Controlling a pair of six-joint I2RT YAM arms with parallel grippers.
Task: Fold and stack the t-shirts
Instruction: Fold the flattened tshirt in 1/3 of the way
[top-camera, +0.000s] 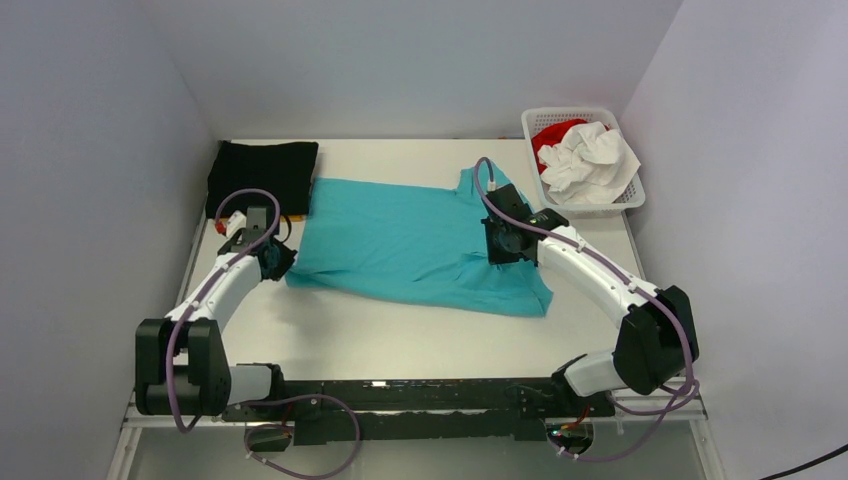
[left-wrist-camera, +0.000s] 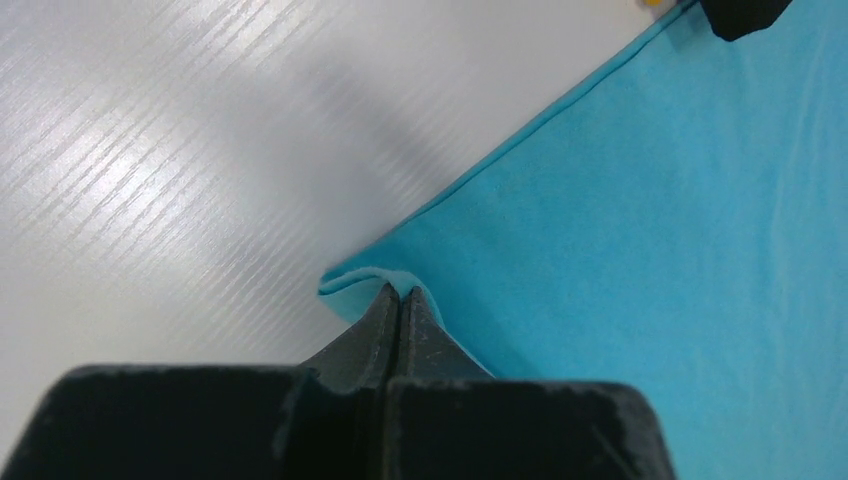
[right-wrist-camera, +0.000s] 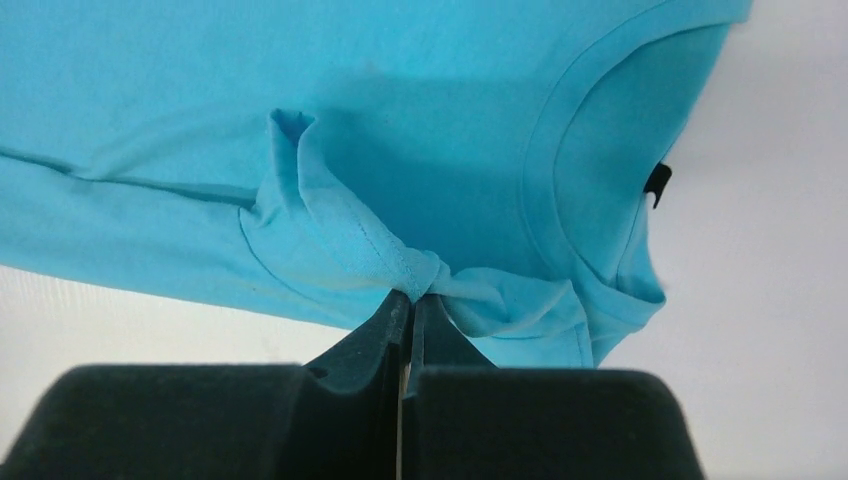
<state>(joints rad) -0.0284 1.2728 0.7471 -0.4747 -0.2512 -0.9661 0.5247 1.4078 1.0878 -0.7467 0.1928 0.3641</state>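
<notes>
A turquoise t-shirt (top-camera: 410, 240) lies spread across the middle of the table, collar toward the right. My left gripper (top-camera: 281, 262) is shut on its near-left hem corner (left-wrist-camera: 372, 283), pinching a small fold of cloth. At a bunched sleeve edge (right-wrist-camera: 420, 272) beside the collar, my right gripper (top-camera: 500, 243) is shut on the same shirt; a dark neck label (right-wrist-camera: 657, 183) shows inside the collar. A folded black t-shirt (top-camera: 262, 171) rests at the back left. White (top-camera: 592, 160) and red (top-camera: 553, 134) t-shirts sit crumpled in the basket.
A white lattice basket (top-camera: 633, 194) stands at the back right corner. Grey walls close in on the left, back and right. A small yellow object (left-wrist-camera: 652, 4) peeks out near the black shirt. Bare white table (top-camera: 400, 340) lies between the shirt and the arm bases.
</notes>
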